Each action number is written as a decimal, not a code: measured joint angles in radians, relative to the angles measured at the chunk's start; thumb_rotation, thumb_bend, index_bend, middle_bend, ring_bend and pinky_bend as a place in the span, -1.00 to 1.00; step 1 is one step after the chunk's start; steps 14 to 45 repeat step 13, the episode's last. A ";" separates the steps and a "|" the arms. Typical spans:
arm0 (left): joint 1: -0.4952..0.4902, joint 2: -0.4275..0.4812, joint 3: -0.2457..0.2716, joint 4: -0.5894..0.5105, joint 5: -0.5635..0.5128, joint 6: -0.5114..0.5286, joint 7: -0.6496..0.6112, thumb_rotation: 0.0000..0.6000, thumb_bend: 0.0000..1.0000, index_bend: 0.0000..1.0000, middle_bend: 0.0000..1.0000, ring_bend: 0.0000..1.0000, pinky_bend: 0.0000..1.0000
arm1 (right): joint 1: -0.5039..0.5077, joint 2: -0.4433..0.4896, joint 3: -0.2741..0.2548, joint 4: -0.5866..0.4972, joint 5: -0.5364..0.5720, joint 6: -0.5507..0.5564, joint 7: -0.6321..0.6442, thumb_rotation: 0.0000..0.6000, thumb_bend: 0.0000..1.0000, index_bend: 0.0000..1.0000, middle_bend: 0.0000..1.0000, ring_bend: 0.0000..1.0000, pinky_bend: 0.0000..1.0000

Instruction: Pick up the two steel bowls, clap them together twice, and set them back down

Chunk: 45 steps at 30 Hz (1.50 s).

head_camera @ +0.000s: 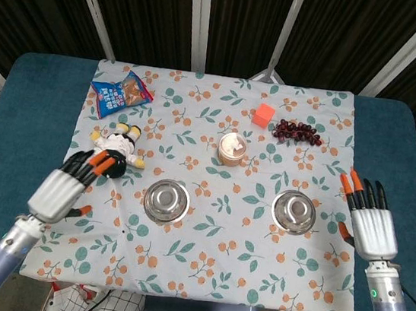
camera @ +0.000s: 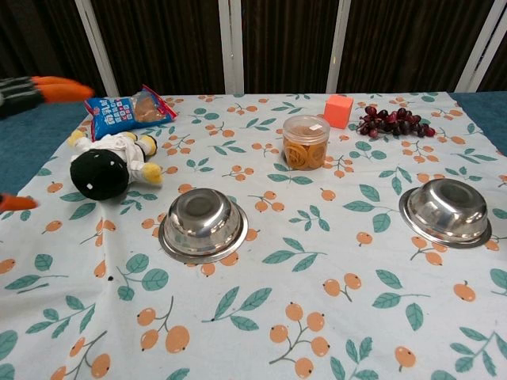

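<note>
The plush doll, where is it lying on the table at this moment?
The plush doll lies on the left side of the tablecloth, below the snack bag and up-left of the left steel bowl.

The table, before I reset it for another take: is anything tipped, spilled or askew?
Nothing is spilled or damaged. Both steel bowls, the left bowl and the right bowl, sit upright on the tablecloth. The one thing down is the plush doll, lying on its side near the snack bag.

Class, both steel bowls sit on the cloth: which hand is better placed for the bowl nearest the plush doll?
Left hand: open, on that side of the left bowl; right hand flanks the other bowl.
</note>
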<state>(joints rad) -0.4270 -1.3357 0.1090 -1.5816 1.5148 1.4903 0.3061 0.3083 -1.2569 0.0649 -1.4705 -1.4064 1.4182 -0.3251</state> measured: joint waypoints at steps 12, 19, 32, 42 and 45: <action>0.261 0.027 0.019 -0.031 -0.122 0.230 0.071 1.00 -0.91 -1.00 -1.00 -1.00 -0.81 | -0.155 0.037 -0.046 -0.044 -0.026 0.151 0.117 1.00 -0.29 -1.00 -1.00 -1.00 -1.00; 0.268 0.030 0.024 -0.028 -0.096 0.240 0.068 1.00 -0.91 -1.00 -1.00 -1.00 -0.81 | -0.161 0.044 -0.050 -0.047 -0.040 0.159 0.131 1.00 -0.29 -1.00 -1.00 -1.00 -1.00; 0.268 0.030 0.024 -0.028 -0.096 0.240 0.068 1.00 -0.91 -1.00 -1.00 -1.00 -0.81 | -0.161 0.044 -0.050 -0.047 -0.040 0.159 0.131 1.00 -0.29 -1.00 -1.00 -1.00 -1.00; 0.268 0.030 0.024 -0.028 -0.096 0.240 0.068 1.00 -0.91 -1.00 -1.00 -1.00 -0.81 | -0.161 0.044 -0.050 -0.047 -0.040 0.159 0.131 1.00 -0.29 -1.00 -1.00 -1.00 -1.00; 0.268 0.030 0.024 -0.028 -0.096 0.240 0.068 1.00 -0.91 -1.00 -1.00 -1.00 -0.81 | -0.161 0.044 -0.050 -0.047 -0.040 0.159 0.131 1.00 -0.29 -1.00 -1.00 -1.00 -1.00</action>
